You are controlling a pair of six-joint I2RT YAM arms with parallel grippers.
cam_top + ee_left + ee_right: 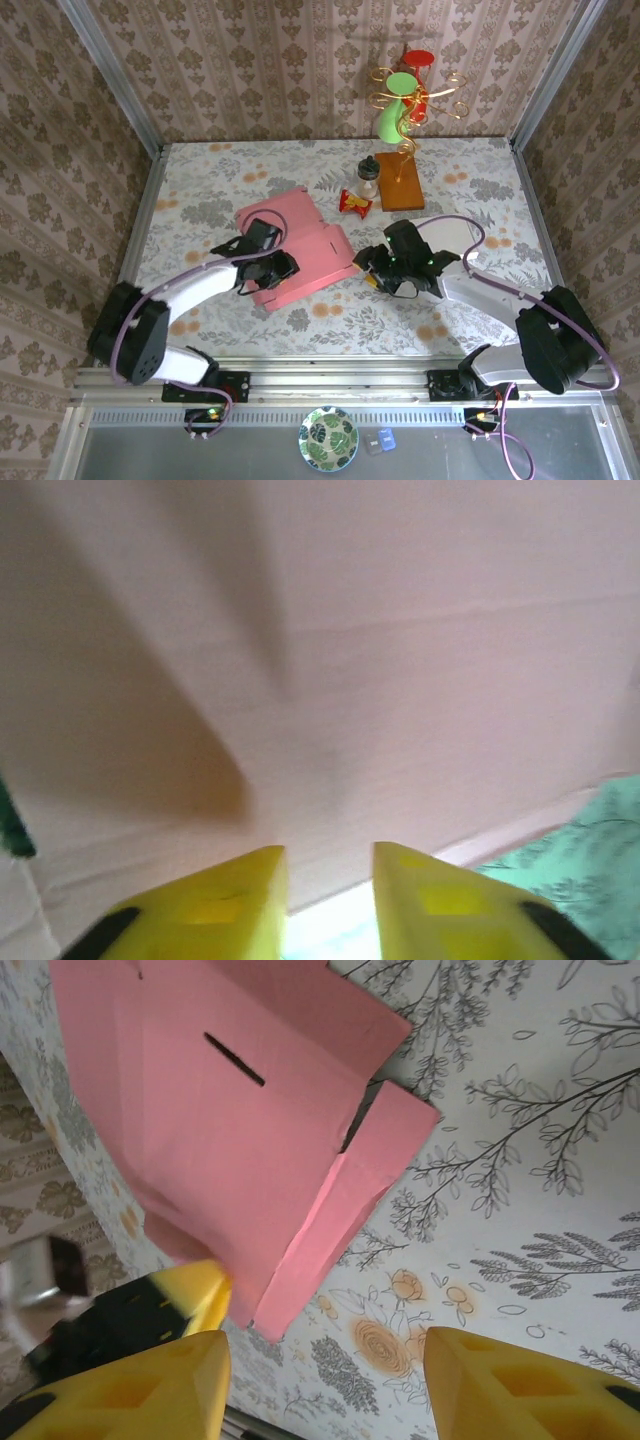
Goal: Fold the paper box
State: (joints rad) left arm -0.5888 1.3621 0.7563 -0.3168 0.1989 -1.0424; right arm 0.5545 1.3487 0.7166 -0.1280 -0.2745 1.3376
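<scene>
Top external: the paper box (300, 250), thin creased pink card with flaps, lies mid-bench on the floral bench (480, 200). My left fingers (220, 905) are narrowly parted at its edge. My right fingers (520, 1385) spread wide beside it, holding nothing.

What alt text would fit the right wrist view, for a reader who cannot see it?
A pink paper box, mostly flat with a slot and loose flaps, rests on a floral tablecloth. The right gripper is open in the foreground, its two yellow fingers close to the box's nearest corner.
</scene>
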